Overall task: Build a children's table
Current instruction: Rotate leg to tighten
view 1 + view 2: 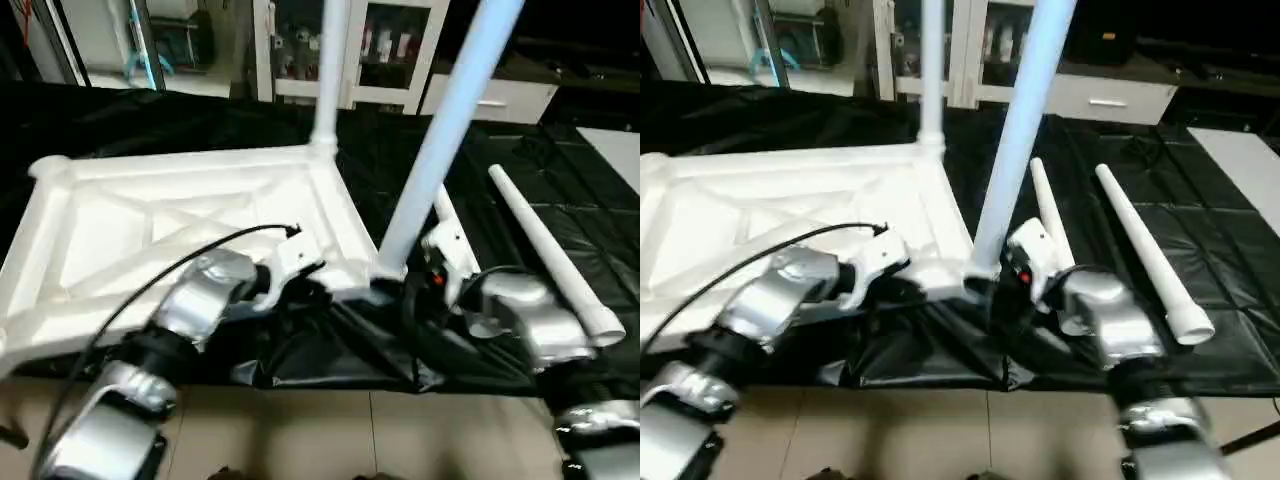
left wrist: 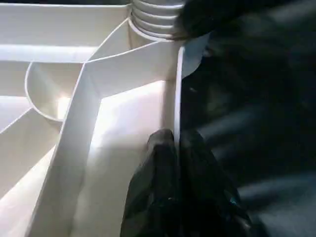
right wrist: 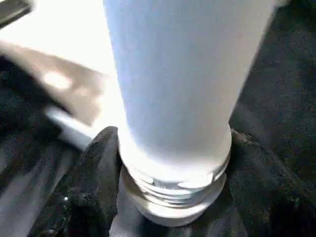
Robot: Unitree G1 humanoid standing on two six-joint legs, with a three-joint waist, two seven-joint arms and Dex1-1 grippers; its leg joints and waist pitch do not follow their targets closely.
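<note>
The white tabletop (image 1: 120, 230) lies underside up on a black sheet, its X ribs showing. One leg (image 1: 330, 70) stands upright in the far right corner socket. A second leg (image 1: 440, 130) leans at the near right corner, its threaded end (image 3: 173, 197) still showing. My right gripper (image 1: 402, 292) is closed around that leg's base, with a black finger (image 3: 96, 182) against it. My left gripper (image 2: 177, 140) is shut on the tabletop's thin rim wall (image 2: 177, 89), just beside that corner. Two loose legs (image 1: 1145, 250) (image 1: 1048, 215) lie on the sheet to the right.
The black sheet (image 1: 560, 180) covers the work surface and bunches up in front of the tabletop's near edge. Tiled floor (image 1: 330, 430) shows below. White cabinets (image 1: 400, 50) stand behind, and a pale panel (image 1: 615, 150) lies at the far right.
</note>
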